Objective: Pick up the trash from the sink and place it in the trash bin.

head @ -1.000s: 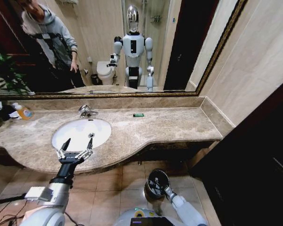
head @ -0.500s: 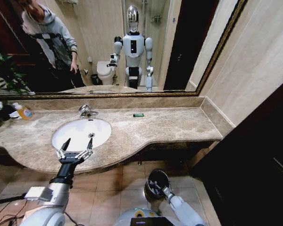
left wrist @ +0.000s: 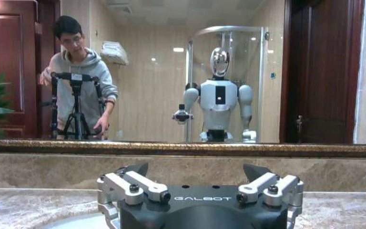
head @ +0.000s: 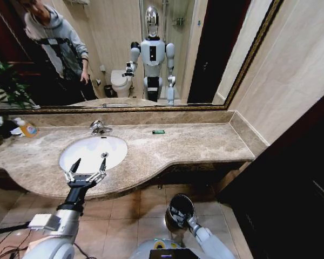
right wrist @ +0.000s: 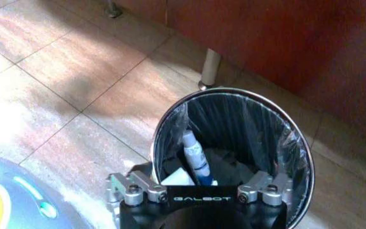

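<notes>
The sink (head: 86,148) is a white oval basin in the beige marble counter, and its bowl looks bare apart from the drain plug. My left gripper (head: 90,165) hovers open over the basin's front rim, nothing between its fingers (left wrist: 135,169). A small green packet (head: 159,131) lies on the counter to the right of the tap. The trash bin (head: 182,196) stands on the floor below the counter edge, with my right gripper (head: 177,215) open just above its mouth. Inside the bin's (right wrist: 234,93) black liner lie a white tube with a blue end (right wrist: 194,157) and a white sachet (right wrist: 177,177).
A chrome tap (head: 99,127) stands behind the basin. An orange-yellow pump bottle (head: 26,128) sits at the counter's far left beside a plant. A large mirror backs the counter. Dark cabinet fronts and a metal leg (right wrist: 208,71) stand close behind the bin on the tiled floor.
My right forearm has drawn back slightly toward my body above the bin. The left arm and the things on the counter have not moved.
</notes>
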Robot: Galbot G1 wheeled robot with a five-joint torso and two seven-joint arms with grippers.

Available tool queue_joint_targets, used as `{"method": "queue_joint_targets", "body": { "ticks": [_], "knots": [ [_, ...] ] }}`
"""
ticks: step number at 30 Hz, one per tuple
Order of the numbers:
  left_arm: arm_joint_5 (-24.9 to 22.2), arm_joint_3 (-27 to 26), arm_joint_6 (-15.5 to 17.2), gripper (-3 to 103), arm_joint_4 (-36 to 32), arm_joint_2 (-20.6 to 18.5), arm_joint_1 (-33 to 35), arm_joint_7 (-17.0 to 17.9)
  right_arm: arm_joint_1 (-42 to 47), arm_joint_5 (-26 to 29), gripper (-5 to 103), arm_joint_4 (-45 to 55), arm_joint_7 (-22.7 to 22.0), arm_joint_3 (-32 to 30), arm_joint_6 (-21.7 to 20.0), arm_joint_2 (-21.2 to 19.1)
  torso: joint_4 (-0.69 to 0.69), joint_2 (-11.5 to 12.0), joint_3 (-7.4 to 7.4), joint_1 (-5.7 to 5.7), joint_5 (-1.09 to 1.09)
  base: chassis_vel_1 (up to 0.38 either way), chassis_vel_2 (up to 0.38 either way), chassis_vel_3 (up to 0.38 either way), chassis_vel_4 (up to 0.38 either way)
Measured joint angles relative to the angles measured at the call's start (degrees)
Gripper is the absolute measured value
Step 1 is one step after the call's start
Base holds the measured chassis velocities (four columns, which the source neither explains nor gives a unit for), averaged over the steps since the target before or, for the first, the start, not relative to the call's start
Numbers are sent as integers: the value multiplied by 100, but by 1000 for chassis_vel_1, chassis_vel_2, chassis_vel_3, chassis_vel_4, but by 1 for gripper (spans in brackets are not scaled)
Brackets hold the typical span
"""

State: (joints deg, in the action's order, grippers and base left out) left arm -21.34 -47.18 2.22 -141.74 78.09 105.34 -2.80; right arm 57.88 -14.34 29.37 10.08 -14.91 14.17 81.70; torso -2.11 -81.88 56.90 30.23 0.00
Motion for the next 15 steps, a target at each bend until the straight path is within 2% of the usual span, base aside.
{"method": "queue_joint_targets", "body": {
  "ticks": [2,8,15],
  "knots": [
    [0,0,0,100,0,0,0,0,29,1,98,52,51,-11,7,-9,0,0,0,0,0,0,0,0,0],
    [0,0,0,100,0,0,0,0,188,49,100,430,479,-81,50,-108,0,0,0,0,0,0,0,0,0],
    [0,0,0,100,0,0,0,0,741,-25,100,1500,503,-117,113,-364,0,0,0,0,1,0,0,0,0]
  ]
}}
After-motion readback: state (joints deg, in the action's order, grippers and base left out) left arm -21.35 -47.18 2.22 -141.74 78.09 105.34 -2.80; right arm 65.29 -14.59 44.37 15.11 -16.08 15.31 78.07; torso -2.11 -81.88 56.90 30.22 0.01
